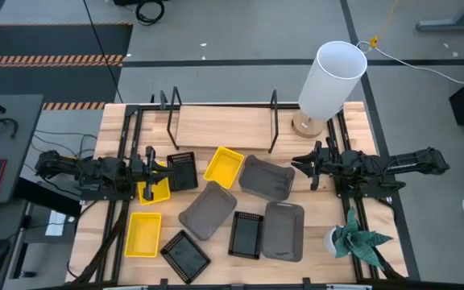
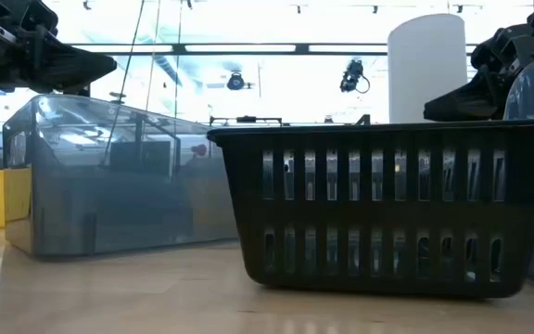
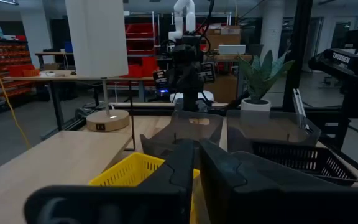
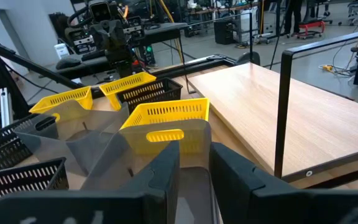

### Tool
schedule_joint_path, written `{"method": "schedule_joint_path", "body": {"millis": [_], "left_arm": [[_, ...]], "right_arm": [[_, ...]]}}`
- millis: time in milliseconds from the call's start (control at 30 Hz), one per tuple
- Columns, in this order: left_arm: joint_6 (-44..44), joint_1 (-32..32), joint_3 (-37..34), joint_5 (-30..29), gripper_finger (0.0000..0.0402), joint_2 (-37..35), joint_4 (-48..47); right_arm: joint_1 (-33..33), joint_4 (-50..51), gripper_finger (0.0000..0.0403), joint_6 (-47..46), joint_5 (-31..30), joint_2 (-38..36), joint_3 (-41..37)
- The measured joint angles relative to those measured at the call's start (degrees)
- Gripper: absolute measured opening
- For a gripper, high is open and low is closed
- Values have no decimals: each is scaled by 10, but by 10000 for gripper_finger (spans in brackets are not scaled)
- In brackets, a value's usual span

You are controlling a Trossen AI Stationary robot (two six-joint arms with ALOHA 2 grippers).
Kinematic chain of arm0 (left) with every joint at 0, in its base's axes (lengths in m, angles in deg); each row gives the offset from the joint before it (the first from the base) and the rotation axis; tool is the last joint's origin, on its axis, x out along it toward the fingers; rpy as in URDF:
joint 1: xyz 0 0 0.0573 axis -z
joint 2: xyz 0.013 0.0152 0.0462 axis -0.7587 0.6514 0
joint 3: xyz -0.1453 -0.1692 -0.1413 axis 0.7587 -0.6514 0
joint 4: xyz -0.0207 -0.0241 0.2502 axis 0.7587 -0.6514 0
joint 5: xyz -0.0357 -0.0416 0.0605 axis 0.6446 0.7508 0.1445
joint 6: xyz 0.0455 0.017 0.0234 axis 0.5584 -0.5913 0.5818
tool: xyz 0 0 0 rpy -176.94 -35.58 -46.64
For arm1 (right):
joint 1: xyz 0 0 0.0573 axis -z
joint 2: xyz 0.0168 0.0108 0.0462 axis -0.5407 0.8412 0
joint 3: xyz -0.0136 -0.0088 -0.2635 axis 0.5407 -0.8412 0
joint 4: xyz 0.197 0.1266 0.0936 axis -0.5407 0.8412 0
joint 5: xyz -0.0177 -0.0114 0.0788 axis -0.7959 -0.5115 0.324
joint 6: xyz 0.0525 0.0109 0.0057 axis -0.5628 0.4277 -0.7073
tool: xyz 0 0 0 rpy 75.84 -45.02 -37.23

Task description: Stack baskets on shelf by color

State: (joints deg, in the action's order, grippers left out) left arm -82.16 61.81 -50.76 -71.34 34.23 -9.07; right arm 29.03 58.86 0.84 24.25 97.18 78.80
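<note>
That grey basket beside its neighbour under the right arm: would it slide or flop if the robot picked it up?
The grey basket looks like moulded plastic with solid walls, so it is probably stiff rather than floppy. It is shallow and thin-walled, so likely light. It lies tilted against another grey basket, so a push may make it slip off sideways.

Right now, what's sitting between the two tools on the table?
In the high view, a black basket, a yellow basket and a grey basket lie between the left tool and right tool.

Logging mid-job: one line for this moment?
shelf: no baskets | left end effector: over yellow basket | right end effector: beside grey basket | stacking: not begun
</note>
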Motion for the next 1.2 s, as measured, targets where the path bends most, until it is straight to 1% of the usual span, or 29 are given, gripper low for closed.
{"method": "schedule_joint_path", "body": {"millis": [267, 600, 800, 867, 967, 1033, 1100, 1200], "left_arm": [[0, 0, 0, 0, 40, 0, 0], [0, 0, 0, 0, 30, 0, 0], [-2, 0, 0, 0, 38, 0, 0], [-36, 0, 0, 1, 40, 0, 3], [-142, 1, 0, 0, 39, 0, 2], [-195, 1, 0, 0, 37, 0, 2], [-221, 1, 0, 0, 34, 0, 2], [-226, 1, 0, 0, 30, 0, 2]], "right_arm": [[0, 0, 93, 0, 0, 0, 0], [0, 0, 93, 0, 0, 0, 0], [0, 0, 93, 0, 0, 0, 0], [0, 0, 93, 0, 0, 0, 0], [0, 0, 93, 0, 0, 0, 0], [0, 0, 93, 0, 0, 0, 0], [0, 0, 93, 0, 0, 0, 0], [0, 0, 93, 0, 0, 0, 0]]}}
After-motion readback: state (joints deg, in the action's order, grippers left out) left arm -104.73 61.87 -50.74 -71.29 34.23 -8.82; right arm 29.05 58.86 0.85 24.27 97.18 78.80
